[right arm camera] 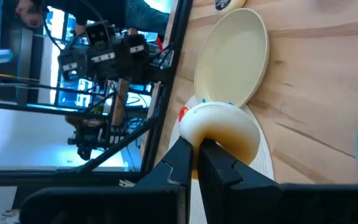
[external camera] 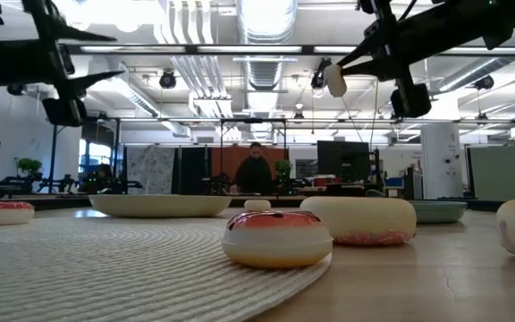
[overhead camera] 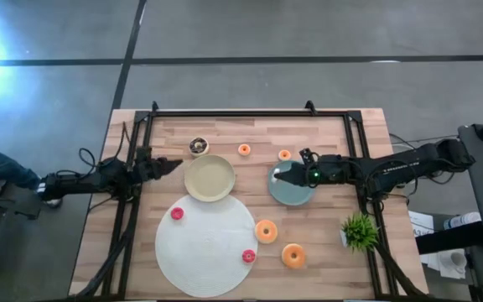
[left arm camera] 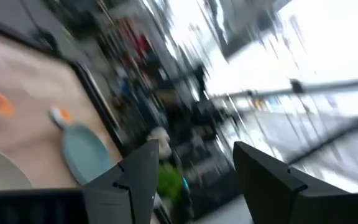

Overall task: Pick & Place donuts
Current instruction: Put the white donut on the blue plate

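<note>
Your right gripper [right arm camera: 194, 163] is clenched on a donut [right arm camera: 219, 127], pinching its rim between the two dark fingers; the right wrist view shows the pale underside and an orange-brown iced edge. In the high view that gripper [overhead camera: 282, 174] hangs over the far-left edge of the teal plate [overhead camera: 296, 192], and in the low view the held donut [external camera: 334, 80] sits well above the table.

Your left gripper [overhead camera: 174, 163] is moving at the table's left side, just beside the beige plate [overhead camera: 209, 178]. Its fingers [left arm camera: 132, 180] stand apart with nothing between them.

Other donuts, as you see them from above:
- dark brown one [overhead camera: 198, 146] just beyond the beige plate
- small orange one [overhead camera: 244, 150] near the far middle of the table
- small orange one [overhead camera: 284, 155] beyond the teal plate
- pink one [overhead camera: 177, 214] on the left part of the white mat [overhead camera: 204, 252]
- red-pink one [overhead camera: 248, 256] at the mat's right edge
- orange one [overhead camera: 266, 231] touching or just off the mat's right rim; you cannot tell which
- orange one [overhead camera: 293, 256] on bare wood to its right

A small green plant [overhead camera: 359, 230] stands near the table's right edge. A person [external camera: 255, 170] shows in the room behind the table.
</note>
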Robot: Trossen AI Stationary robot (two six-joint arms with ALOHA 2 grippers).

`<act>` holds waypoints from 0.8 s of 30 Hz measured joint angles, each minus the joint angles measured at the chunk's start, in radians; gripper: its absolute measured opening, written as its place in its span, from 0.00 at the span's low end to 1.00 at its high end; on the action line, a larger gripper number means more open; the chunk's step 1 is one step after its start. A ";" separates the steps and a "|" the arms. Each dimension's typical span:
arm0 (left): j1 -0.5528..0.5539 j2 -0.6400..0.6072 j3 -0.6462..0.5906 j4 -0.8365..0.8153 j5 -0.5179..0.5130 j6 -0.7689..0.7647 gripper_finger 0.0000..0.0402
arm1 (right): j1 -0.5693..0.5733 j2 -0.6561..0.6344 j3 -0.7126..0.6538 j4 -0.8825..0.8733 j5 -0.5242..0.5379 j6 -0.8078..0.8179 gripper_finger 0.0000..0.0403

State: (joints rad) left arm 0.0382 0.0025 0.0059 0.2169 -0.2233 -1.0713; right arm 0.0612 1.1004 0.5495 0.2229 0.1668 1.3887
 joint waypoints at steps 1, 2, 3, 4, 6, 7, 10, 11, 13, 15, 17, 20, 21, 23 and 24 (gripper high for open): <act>0.000 0.000 0.000 0.006 -0.048 -0.017 0.45 | 0.000 0.000 0.000 0.000 0.001 0.000 0.02; 0.000 0.000 0.001 0.012 -0.087 -0.063 0.45 | 0.000 0.000 0.000 0.000 0.001 0.000 0.02; 0.000 0.000 0.002 0.015 -0.118 -0.113 0.45 | 0.000 0.000 0.000 0.000 0.001 0.000 0.02; 0.001 0.000 0.003 0.018 -0.141 -0.146 0.45 | 0.000 0.000 0.000 0.000 0.002 0.000 0.02; 0.001 0.006 0.006 0.029 -0.151 -0.157 0.45 | 0.000 0.000 0.002 0.000 0.002 -0.005 0.02; 0.001 0.014 0.006 0.052 -0.147 -0.152 0.45 | 0.000 0.000 0.006 -0.002 0.002 -0.008 0.02; 0.000 0.059 0.009 0.184 -0.084 -0.151 0.45 | -0.002 0.000 0.025 0.001 0.001 -0.041 0.02; 0.000 0.084 0.012 0.225 -0.072 -0.154 0.45 | -0.003 0.000 0.031 0.001 0.001 -0.053 0.02; -0.001 0.144 0.018 0.258 -0.076 -0.162 0.45 | -0.003 0.000 0.044 0.000 0.001 -0.077 0.02; -0.001 0.221 0.053 0.266 -0.090 -0.158 0.45 | -0.004 0.002 0.055 0.001 0.006 -0.095 0.02; -0.001 0.315 0.098 0.272 -0.092 -0.148 0.45 | -0.011 0.002 0.057 -0.001 0.013 -0.107 0.02; -0.001 0.491 0.181 0.272 -0.073 -0.124 0.45 | -0.031 0.003 0.055 -0.003 0.014 -0.114 0.02; -0.001 0.558 0.212 0.285 -0.054 -0.106 0.45 | -0.038 0.003 0.052 -0.003 0.013 -0.113 0.02; 0.002 0.675 0.268 0.348 0.001 -0.064 0.45 | -0.053 0.003 0.050 -0.005 -0.005 -0.120 0.02; 0.007 0.737 0.293 0.392 0.031 -0.039 0.45 | -0.059 0.003 0.050 -0.003 -0.017 -0.130 0.02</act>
State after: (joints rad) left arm 0.0449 0.7394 0.2987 0.6089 -0.1924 -1.1103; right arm 0.0021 1.1034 0.5995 0.2195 0.1502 1.2584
